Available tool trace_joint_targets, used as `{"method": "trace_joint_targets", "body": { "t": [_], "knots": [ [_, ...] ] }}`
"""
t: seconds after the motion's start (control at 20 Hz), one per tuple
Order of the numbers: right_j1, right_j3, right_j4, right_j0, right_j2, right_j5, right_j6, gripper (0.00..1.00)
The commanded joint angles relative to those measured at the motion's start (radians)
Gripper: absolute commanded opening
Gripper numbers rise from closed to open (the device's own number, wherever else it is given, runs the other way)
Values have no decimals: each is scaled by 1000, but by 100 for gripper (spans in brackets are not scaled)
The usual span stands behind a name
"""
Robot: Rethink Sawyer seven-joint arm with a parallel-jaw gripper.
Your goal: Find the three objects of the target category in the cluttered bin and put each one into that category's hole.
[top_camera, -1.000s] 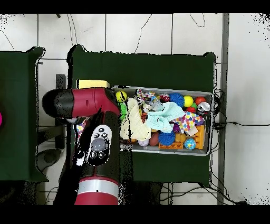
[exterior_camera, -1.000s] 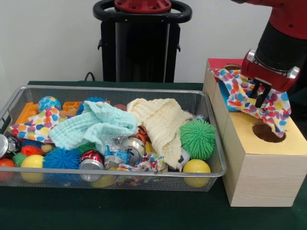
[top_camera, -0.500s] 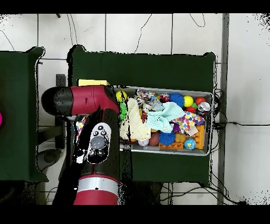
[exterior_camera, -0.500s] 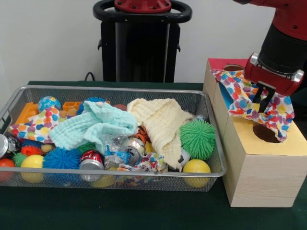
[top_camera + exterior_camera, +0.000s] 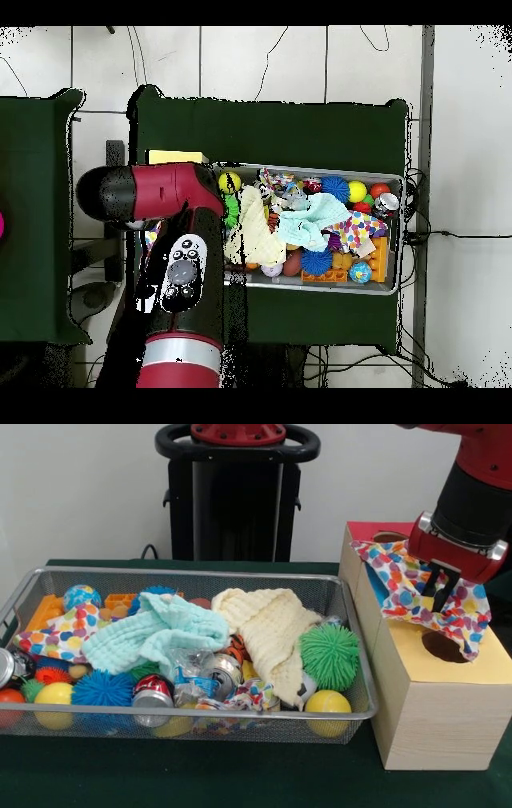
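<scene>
A polka-dot cloth (image 5: 412, 588) is held over the top of the wooden box (image 5: 436, 720), its lower corner hanging over the dark round hole (image 5: 446, 647) in the yellow section. My gripper (image 5: 438, 590) stands just above the cloth's middle, closed, its dark fingers (image 5: 430, 584) pinching the fabric. Still in the wire bin (image 5: 192, 722) are a second polka-dot cloth (image 5: 56, 634), a mint cloth (image 5: 156, 634) and a cream cloth (image 5: 268, 628). In the overhead view my arm (image 5: 180, 270) hides the gripper and most of the box (image 5: 175, 157).
The bin also holds spiky balls in green (image 5: 330, 656) and blue (image 5: 104, 688), yellow balls (image 5: 328, 704), crushed cans (image 5: 152, 692) and orange blocks (image 5: 44, 612). A second hole (image 5: 387, 536) sits at the box's red far end.
My gripper has stayed almost still above the box. The polka-dot cloth has stayed held over the box top, barely moving.
</scene>
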Motion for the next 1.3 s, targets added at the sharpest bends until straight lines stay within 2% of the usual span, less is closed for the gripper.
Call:
{"method": "trace_joint_targets", "body": {
  "t": [0.05,0.1,0.4,0.6,0.75,0.85,0.9,0.95,1.0,1.1,1.2,1.3],
  "knots": [
    [118,-32,-64,5,11,-444,198,0],
    [112,-25,-65,8,7,-471,205,0],
    [86,-15,-42,24,-12,-477,192,0],
    [97,-25,-16,26,-27,-483,168,0],
    [75,-4,8,18,-8,-427,126,0],
    [88,-8,14,14,0,-382,105,0],
    [101,-14,14,8,8,-343,89,0],
    [105,-5,25,-29,69,-205,21,0],
    [119,-14,32,-46,91,-93,-5,0],
    [144,-36,33,-61,104,31,-22,0],
    [165,-59,28,-65,102,108,-25,0],
    [168,-62,24,-65,103,134,-25,0]
  ]
}}
